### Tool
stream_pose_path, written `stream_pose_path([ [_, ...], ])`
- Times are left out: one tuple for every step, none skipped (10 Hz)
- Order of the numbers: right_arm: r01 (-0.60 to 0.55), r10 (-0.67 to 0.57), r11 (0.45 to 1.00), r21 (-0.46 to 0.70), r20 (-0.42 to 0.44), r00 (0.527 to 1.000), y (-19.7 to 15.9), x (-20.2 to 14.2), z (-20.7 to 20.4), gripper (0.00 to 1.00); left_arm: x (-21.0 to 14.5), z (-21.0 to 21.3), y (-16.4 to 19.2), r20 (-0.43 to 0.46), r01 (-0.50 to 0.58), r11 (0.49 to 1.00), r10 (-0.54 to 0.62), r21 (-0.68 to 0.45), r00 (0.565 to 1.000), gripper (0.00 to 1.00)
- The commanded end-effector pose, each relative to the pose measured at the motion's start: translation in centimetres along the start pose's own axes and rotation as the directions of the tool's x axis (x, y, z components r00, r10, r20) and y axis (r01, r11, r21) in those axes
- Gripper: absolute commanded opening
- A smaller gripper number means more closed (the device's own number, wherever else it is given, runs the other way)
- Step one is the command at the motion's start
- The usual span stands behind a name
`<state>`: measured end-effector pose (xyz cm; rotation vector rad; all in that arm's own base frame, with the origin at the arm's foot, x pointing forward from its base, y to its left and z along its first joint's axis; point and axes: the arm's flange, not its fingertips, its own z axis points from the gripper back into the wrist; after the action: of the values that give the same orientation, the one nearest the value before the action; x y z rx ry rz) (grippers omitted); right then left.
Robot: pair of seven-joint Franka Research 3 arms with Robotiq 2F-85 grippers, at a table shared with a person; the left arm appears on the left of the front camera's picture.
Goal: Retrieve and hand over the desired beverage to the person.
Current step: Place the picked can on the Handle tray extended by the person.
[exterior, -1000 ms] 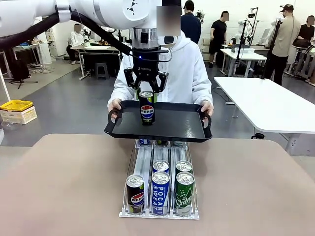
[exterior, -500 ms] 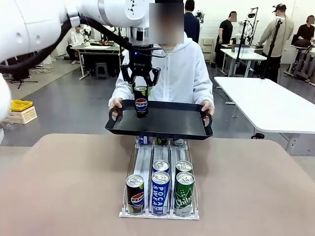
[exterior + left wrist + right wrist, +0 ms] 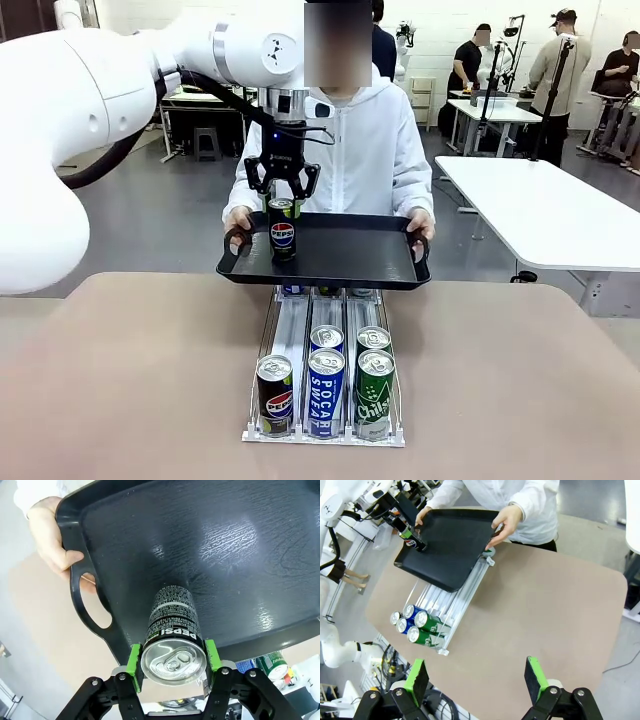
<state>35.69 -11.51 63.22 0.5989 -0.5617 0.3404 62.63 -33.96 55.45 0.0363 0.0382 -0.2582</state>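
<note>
Progress on the task stands late: retrieval looks finished, but the handover is not.

The left gripper [image 3: 282, 188] holds a slim black aluminium Pepsi can [image 3: 282, 232] upright. Its green pads [image 3: 134, 661] are clamped on opposite sides of the can's upper rim, and the silver lid sits between them, facing back toward the wrist.

Directly below the fingertips lies a black textured plastic tray [image 3: 350, 248] with cut-out handles, held level by the person [image 3: 365, 140] in a white hooded jacket. One hand of the person [image 3: 52, 540] grips the handle off to one side of the fingers. The can's base is at the tray floor or just above it, toward that handle end. Contact cannot be confirmed from either view.

Below the tray and nearer the robot than the fingers, a clear three-lane dispenser rack [image 3: 325, 432] on the beige table [image 3: 520, 390] carries further cans.

The right gripper [image 3: 477, 677] hangs high over the table, well apart from tray and rack. Its fingers are spread wide with nothing between them.

Outstanding, in my judgement:
- The can must be seated on the tray.
- The fingers must let go.
- The arm must lift clear.

Risk: a tall, narrow can on a hand-held tray may topple if a pad drags on release.
</note>
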Motion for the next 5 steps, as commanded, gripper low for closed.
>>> stream_pose_path([
  [-0.012,0.012,0.999,0.031,0.015,1.000,-0.08,0.23,0.01,1.00,3.11,2.28,-0.59,-0.019,0.027,1.000,-0.026,0.011,0.999,0.59],
  [-0.012,0.012,0.999,0.031,0.015,1.000,-0.08,0.23,0.01,1.00,3.01,2.27,-0.57,-0.014,0.035,0.999,-0.035,0.007,0.999,1.00],
  [-0.012,0.012,0.999,0.031,0.015,1.000,-0.08,0.23,0.01,1.00,2.95,2.30,-0.52,-0.013,0.038,0.999,-0.038,0.005,0.999,1.00],
  [-0.012,0.012,0.999,0.031,0.015,1.000,-0.08,0.23,0.01,1.00,2.83,2.40,-0.54,-0.011,0.036,0.999,-0.036,0.004,0.999,1.00],
  [-0.012,0.012,0.999,0.031,0.015,1.000,-0.08,0.23,0.01,1.00,2.79,2.53,-0.53,-0.009,0.036,0.999,-0.036,0.003,0.999,1.00],
])
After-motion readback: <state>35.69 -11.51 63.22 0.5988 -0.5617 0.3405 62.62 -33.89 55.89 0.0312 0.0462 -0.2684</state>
